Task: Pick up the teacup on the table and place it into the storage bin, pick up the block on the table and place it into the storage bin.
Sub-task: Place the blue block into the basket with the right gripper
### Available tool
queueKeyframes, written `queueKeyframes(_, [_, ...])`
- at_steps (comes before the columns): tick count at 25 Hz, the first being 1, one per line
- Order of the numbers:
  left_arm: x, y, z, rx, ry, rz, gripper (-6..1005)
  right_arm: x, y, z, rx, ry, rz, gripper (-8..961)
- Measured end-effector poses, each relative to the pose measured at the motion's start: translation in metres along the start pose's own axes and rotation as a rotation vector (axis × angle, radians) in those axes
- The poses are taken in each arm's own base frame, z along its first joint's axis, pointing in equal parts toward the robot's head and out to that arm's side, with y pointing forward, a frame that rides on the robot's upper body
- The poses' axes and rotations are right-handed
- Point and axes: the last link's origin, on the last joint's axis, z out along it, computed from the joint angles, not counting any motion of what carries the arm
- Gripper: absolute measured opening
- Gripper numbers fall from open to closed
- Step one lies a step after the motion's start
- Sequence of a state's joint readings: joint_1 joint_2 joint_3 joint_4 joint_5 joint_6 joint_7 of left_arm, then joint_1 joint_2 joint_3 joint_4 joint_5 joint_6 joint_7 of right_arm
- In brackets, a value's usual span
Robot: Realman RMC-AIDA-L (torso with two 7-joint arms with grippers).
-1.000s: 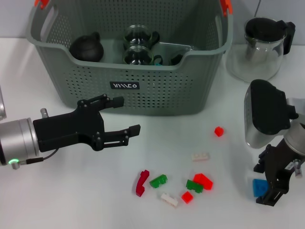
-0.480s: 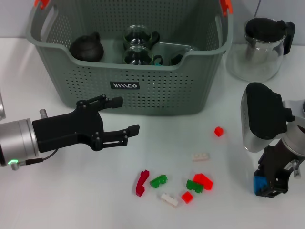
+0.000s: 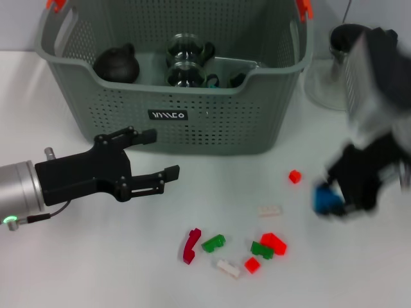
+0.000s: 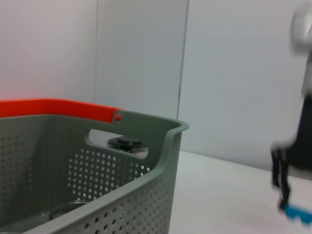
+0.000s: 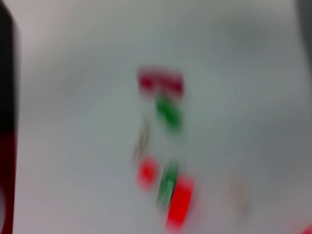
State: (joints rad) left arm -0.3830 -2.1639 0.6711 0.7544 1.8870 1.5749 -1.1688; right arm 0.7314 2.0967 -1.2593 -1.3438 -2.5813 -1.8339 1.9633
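While the right tool (image 3: 340,199) holds the blue block (image 3: 325,199) (light, rigid, best pinched across flat sides), the left tool (image 3: 151,163) hovers spread wide near the storage bin (image 3: 192,128).

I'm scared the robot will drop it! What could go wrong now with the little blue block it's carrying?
The right gripper holds the small blue block above the white table and looks to be moving fast, so the block might slip out. It must also clear the grey-green perforated storage bin wall, or it could bump the rim. The left gripper hovers open nearby.
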Motion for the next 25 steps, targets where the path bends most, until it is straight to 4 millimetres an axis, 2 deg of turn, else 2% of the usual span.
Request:
queueKeyframes(4, [-0.004, 0.000, -0.006, 0.024, 0.003, -0.007, 862, -0.045, -0.006, -0.055, 0.093, -0.245, -0.043, 457])
queueKeyframes(7, [-0.005, 0.000, -0.007, 0.027, 0.003, -0.003, 862, -0.077, -0.028, -0.083, 0.229, -0.429, -0.019, 468])
queueKeyframes(9, [-0.006, 0.000, -0.007, 0.028, 0.002, -0.002, 861, -0.094, -0.047, -0.093, 0.307, -0.530, 0.023, 476])
queueKeyframes(12, [-0.006, 0.000, -0.007, 0.026, -0.005, 0.001, 862, -0.114, -0.080, -0.092, 0.392, -0.603, 0.101, 487])
queueKeyframes(15, [-0.005, 0.000, -0.005, 0.022, -0.006, 0.005, 862, -0.125, -0.111, -0.080, 0.441, -0.576, 0.177, 498])
queueKeyframes(17, [-0.005, 0.000, -0.005, 0.021, -0.007, 0.006, 861, -0.128, -0.123, -0.071, 0.454, -0.542, 0.201, 506])
queueKeyframes(20, [-0.005, 0.000, -0.004, 0.021, -0.006, 0.005, 861, -0.130, -0.132, -0.058, 0.508, -0.473, 0.203, 517])
queueKeyframes(25, [-0.005, 0.000, -0.004, 0.022, -0.005, 0.004, 861, -0.130, -0.133, -0.057, 0.532, -0.455, 0.193, 536])
